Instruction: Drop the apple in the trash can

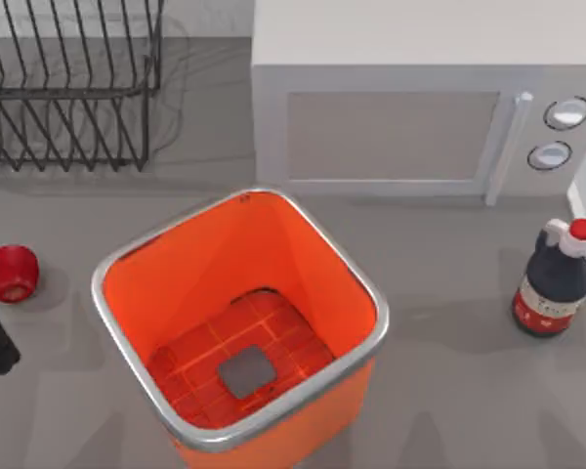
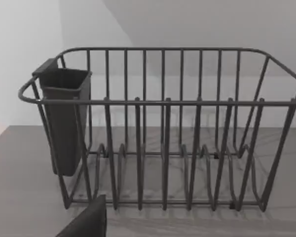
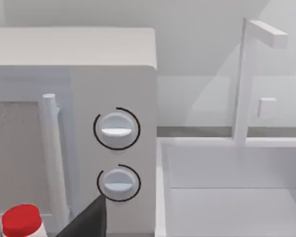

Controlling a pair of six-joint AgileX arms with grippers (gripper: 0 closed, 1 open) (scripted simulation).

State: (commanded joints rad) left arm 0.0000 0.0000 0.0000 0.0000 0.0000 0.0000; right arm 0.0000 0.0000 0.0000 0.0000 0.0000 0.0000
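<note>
My left arm sits at the worktop's left edge beside the apple (image 1: 12, 273); I cannot tell its pincer's state. I should close squarely round the fruit before lifting toward the trash can (image 1: 363, 283).

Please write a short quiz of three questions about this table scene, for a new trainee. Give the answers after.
1. True or false: the apple already lies inside the trash can.
2. On which side of the trash can does the bottle stand in the top view? A) left B) right
3. Fill in: the rack stands left of the ______.

Key: 1 false, it lies on the table to the left of it; 2 B; 3 microwave.
</note>
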